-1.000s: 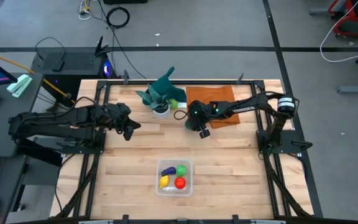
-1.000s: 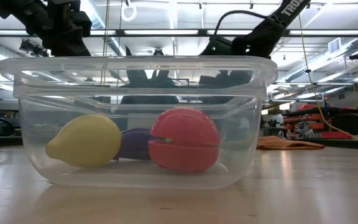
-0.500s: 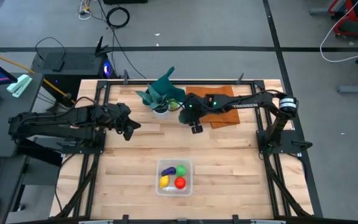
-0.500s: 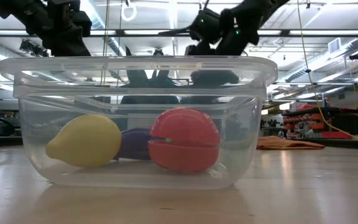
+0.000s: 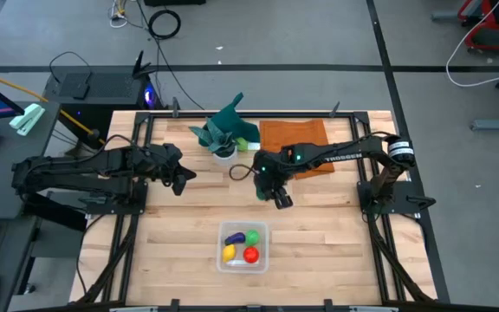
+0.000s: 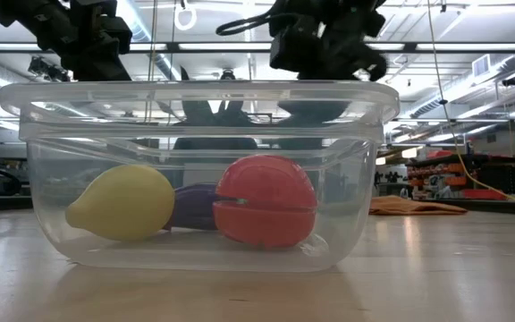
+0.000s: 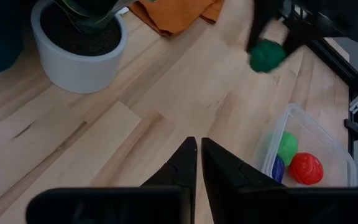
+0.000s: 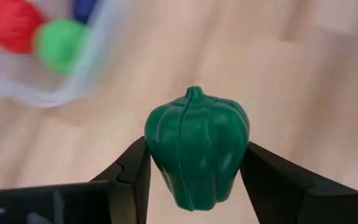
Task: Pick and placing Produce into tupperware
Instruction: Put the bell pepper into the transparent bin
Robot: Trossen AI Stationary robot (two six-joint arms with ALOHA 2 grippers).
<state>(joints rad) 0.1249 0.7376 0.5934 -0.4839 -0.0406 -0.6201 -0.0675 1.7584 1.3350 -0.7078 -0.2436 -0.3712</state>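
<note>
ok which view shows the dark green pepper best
The right wrist view: the dark green pepper is large in the middle of the frame, clamped between the right gripper's fingers. The left wrist view shows it small and blurred. The high and low views don't clearly show it.

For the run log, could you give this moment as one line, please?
right end effector: shut on dark green pepper, above table | left end effector: shut, idle | tupperware: four produce

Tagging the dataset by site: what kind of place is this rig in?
Likely a robotics lab or workshop: a wooden table in a metal frame on bare concrete floor, loose cables behind it, and ceiling strip lights over an open hall.
</note>
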